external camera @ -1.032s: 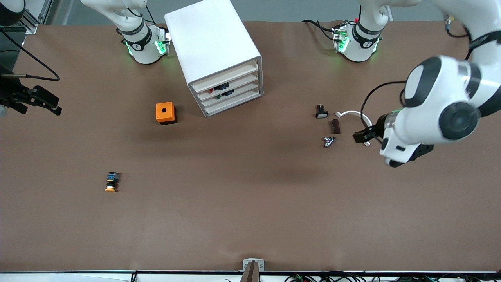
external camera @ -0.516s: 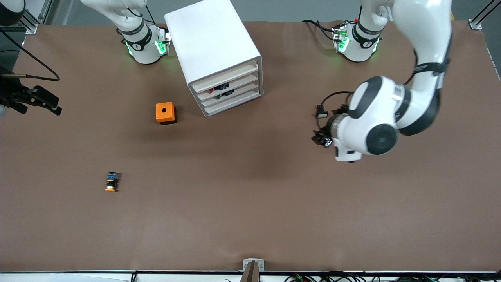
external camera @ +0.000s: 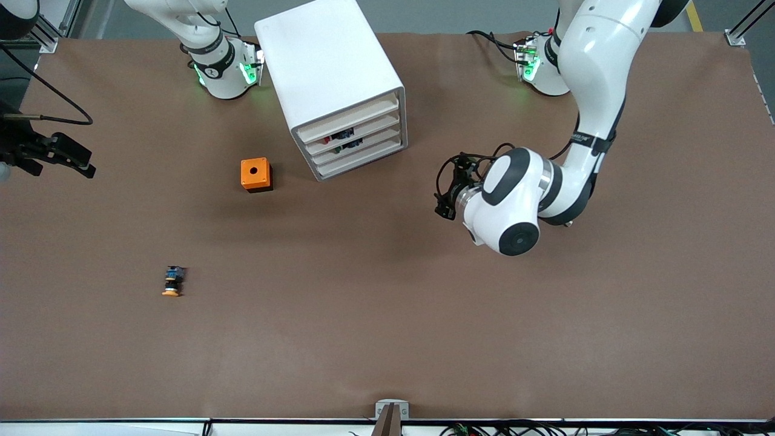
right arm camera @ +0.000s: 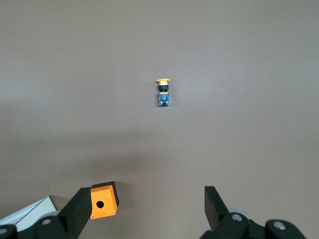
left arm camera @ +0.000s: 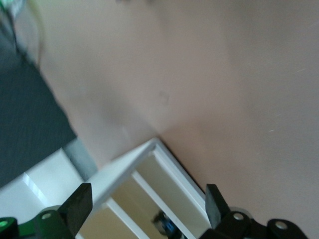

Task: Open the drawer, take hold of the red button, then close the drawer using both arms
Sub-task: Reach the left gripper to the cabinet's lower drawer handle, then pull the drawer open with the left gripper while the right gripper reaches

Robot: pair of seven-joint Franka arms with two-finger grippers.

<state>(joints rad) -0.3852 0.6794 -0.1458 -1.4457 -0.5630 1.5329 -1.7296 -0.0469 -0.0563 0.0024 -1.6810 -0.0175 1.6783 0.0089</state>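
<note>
Overhead, brown table (external camera: 387, 315), white cabinet (external camera: 327, 66), grey floor (left arm camera: 30, 124)

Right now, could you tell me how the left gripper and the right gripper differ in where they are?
The left gripper hangs over bare table in front of the cabinet, facing the drawers; the right gripper waits at the right arm's end of the table. The left wrist view shows the cabinet close up; the right wrist view shows the orange-capped button and orange box. Both are open and empty.
</note>
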